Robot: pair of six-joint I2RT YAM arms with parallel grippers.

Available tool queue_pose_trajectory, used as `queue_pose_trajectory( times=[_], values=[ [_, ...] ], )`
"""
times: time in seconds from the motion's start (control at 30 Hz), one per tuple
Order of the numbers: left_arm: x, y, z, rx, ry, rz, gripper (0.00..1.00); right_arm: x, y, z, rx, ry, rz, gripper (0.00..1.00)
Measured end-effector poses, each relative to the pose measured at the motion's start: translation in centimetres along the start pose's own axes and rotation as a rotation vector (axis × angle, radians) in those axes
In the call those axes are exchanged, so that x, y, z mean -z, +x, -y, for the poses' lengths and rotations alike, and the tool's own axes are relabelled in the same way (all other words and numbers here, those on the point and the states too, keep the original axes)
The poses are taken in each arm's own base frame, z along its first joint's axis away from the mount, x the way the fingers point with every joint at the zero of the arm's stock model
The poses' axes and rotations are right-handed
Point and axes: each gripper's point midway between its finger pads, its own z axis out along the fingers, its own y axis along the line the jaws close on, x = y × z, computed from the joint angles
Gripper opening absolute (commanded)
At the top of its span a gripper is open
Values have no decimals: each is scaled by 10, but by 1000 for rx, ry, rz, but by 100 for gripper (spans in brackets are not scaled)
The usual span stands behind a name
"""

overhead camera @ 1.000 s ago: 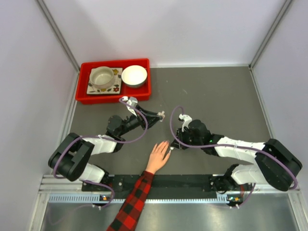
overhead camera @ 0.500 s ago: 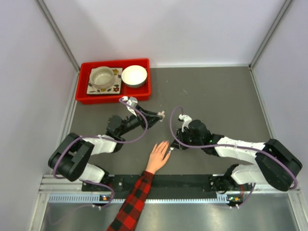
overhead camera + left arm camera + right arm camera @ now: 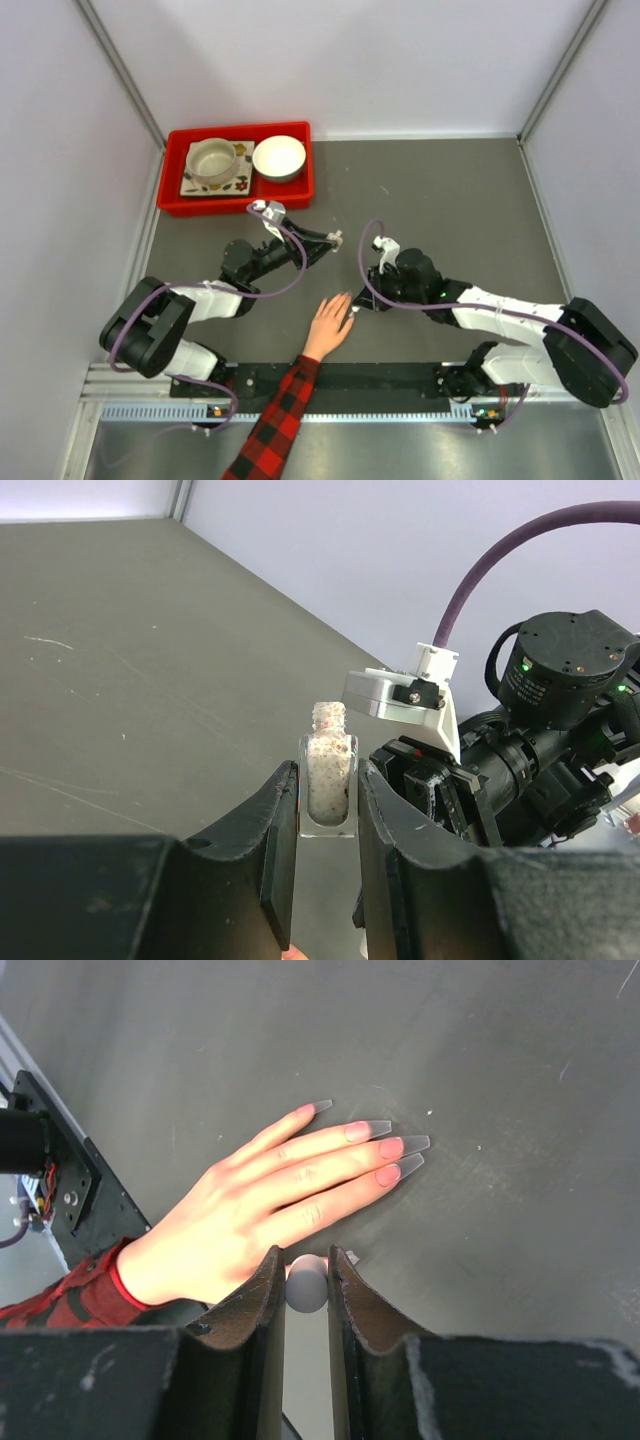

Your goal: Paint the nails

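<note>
Seen from above, a light-skinned hand (image 3: 329, 325) in a red-and-black plaid sleeve lies flat on the dark grey bench (image 3: 450, 190) between the two arms. Its nails are too small to make out there. The right wrist view shows them: long nails (image 3: 390, 1147), pink with greyish tips, resting on the bench with the fingers close together. In that same view the right claw (image 3: 305, 1263) is clamped on a small round pale knob (image 3: 306, 1288) just beside the edge of the hand.

The left wrist view shows best what the left claw (image 3: 327, 792) grips: a small clear glass bottle (image 3: 328, 760) of pale speckled liquid, upright and uncapped.

The overhead view alone takes in a red plastic tray (image 3: 237, 128) at the far left. It holds a white bowl (image 3: 279, 157) and a beige cup (image 3: 213, 160) on a flowered square plate (image 3: 243, 183).
</note>
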Motion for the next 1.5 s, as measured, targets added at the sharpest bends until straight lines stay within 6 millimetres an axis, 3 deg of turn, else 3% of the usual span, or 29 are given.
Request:
queue_pose_trajectory(
  times=[1.5],
  values=[
    [0, -2, 2, -5, 4, 4, 0, -9, 19, 21, -17, 90, -60, 0]
  ],
)
